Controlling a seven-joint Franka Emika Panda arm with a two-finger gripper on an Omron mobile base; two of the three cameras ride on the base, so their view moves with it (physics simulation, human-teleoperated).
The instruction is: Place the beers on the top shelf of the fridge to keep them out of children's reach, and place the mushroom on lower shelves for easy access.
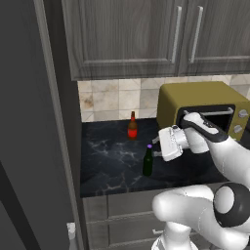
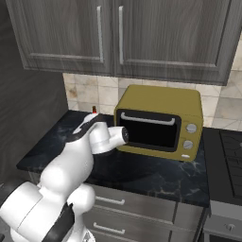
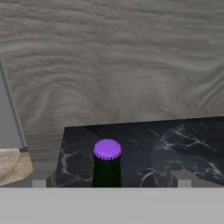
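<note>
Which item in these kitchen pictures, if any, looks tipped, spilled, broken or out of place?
Nothing stands out. The green bottle and the brown bottle both stand upright on the dark counter, apart from each other, with no spill. The gripper is beside the green bottle.

A green bottle [image 1: 147,163] with a purple cap stands upright on the black counter [image 1: 107,161], near its front edge. The gripper [image 1: 156,146] sits just right of the bottle's neck. A brown bottle [image 1: 132,126] stands farther back by the tiled wall, left of a yellow oven [image 1: 205,100].
</note>
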